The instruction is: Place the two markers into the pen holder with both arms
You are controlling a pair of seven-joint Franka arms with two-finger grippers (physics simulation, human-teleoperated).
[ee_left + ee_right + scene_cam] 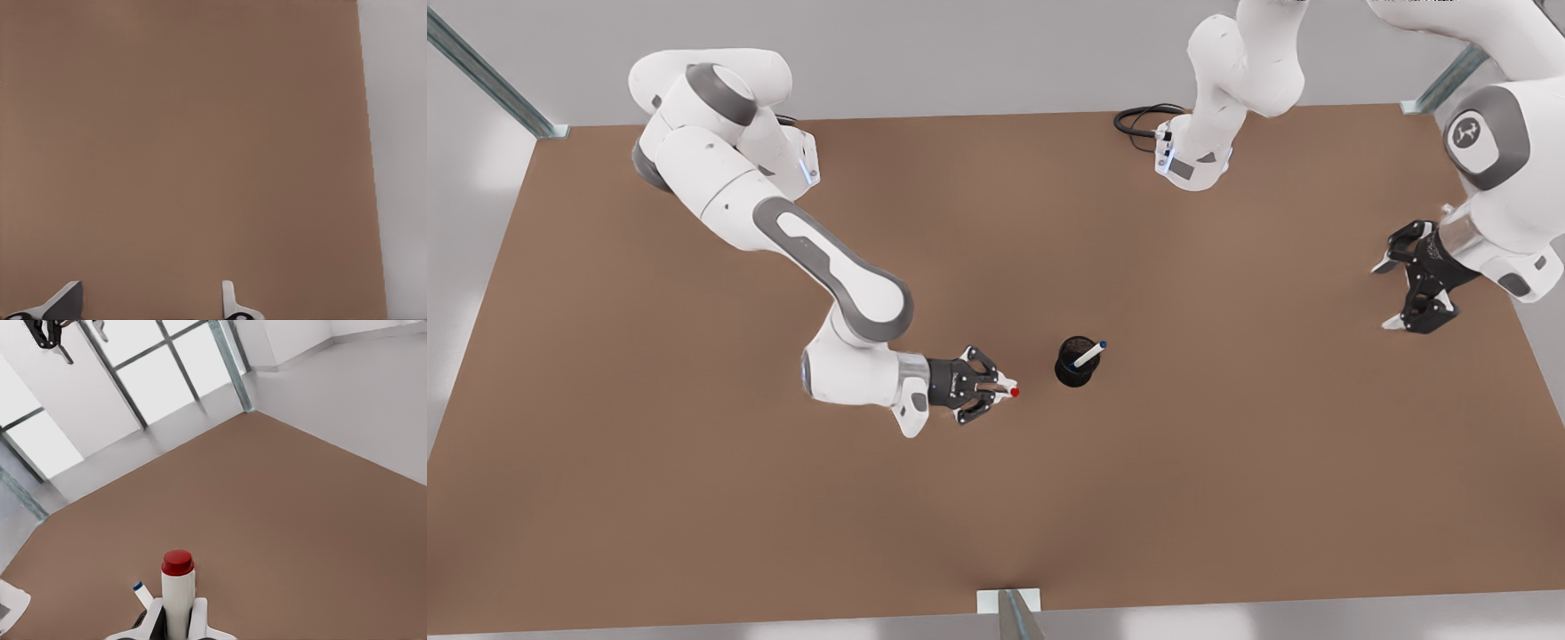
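Red marker [178,590] is clamped by right gripper [996,391] near pen holder [1076,362], where blue marker [1089,356] is seen leaning; left gripper [1396,293] is held wide open, well apart.

Matt brown table top [694,444] like smooth board, glossy white plastic-looking arm shells with grey panels, matt black grippers with white fingertips [230,300], smooth white marker barrel with shiny red cap [178,562], dark mesh-like pen holder [1076,363], brushed metal frame posts [230,363].

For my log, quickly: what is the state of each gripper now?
Right gripper: shut on the red marker, beside the holder.
Left gripper: open, empty, waiting near the table edge.
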